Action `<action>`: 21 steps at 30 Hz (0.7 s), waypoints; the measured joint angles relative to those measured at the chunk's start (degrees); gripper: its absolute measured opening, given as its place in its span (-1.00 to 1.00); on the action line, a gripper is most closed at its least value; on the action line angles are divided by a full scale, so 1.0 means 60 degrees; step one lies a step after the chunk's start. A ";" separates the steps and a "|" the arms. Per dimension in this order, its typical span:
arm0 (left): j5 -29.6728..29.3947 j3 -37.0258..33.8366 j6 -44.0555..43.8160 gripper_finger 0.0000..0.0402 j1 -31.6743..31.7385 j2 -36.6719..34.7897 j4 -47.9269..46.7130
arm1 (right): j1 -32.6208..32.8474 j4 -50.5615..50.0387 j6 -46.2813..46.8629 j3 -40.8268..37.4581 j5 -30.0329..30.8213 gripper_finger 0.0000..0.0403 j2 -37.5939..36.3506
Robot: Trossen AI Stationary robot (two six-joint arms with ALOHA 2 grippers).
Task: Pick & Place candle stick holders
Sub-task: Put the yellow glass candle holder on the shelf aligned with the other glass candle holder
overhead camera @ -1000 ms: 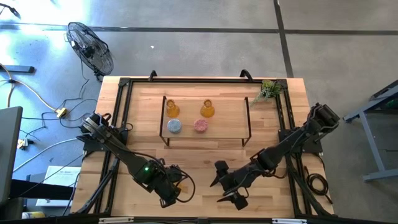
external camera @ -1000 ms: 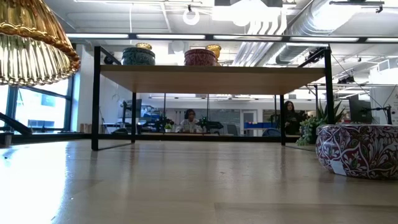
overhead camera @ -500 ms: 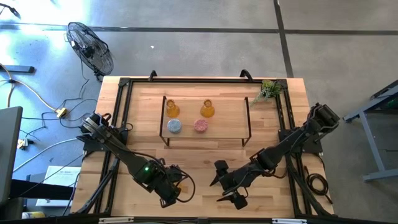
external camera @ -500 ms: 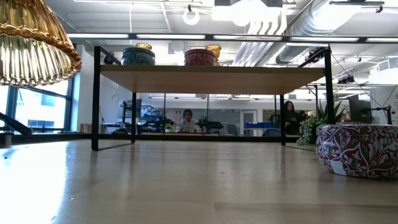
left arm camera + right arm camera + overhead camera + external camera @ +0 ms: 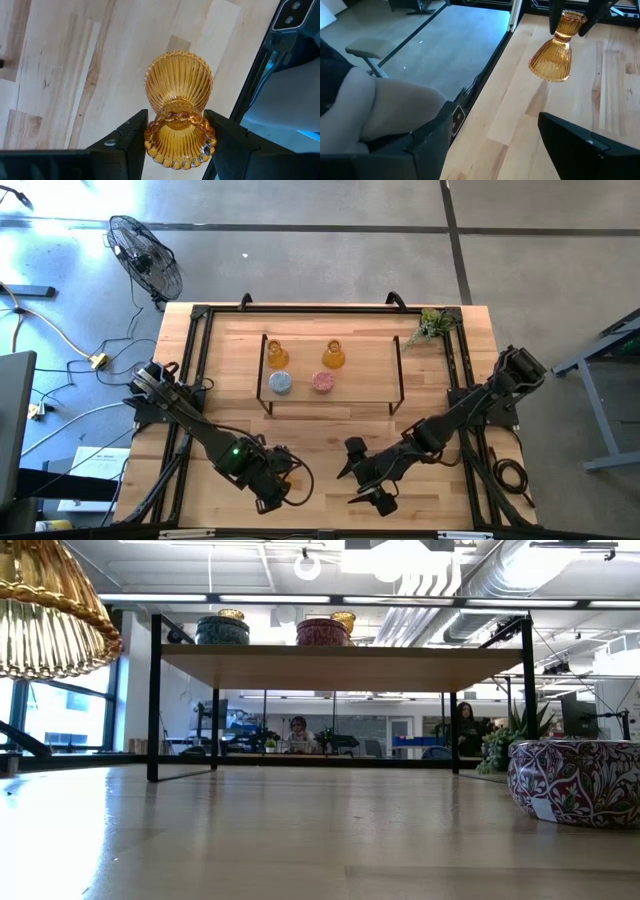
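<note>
Left end effector (image 5: 175,132) lifted near the table's front edge, dark fingers (image 5: 127,137) clamped on something between them. Right end effector (image 5: 368,483) raised beside it at the front, jaws spread apart, nothing between.

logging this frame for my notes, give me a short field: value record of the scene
left gripper: shut on the amber holder at its neck, lifted off the table's near edge
right gripper: open, empty, near front edge
shelf: two amber holders at back, blue holder and pink holder in front
purple holder: on the table, near front
plant sprig: far right corner
</note>
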 joint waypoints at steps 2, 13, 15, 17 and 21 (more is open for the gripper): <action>-0.0045 -0.0002 0.0000 -0.15 0.0000 0.0000 -0.0002 | 0.0000 0.0000 0.0008 0.0000 0.0000 0.45 0.0000; 0.0020 -0.0007 0.0090 -0.15 0.0000 0.0062 -0.0075 | 0.0000 0.0004 0.0027 0.0004 -0.0003 0.45 0.0000; 0.0006 -0.0007 0.0079 -0.15 0.0000 0.0062 -0.0072 | 0.0000 0.0000 -0.0001 0.0004 0.0000 0.45 0.0000; -0.0008 -0.0007 0.0066 -0.15 0.0000 0.0062 -0.0068 | 0.0000 0.0004 0.0013 0.0004 0.0000 0.45 0.0000; -0.0016 -0.0007 -0.0007 -0.15 0.0000 0.0062 -0.0046 | 0.0000 0.0002 0.0011 0.0004 -0.0001 0.45 0.0000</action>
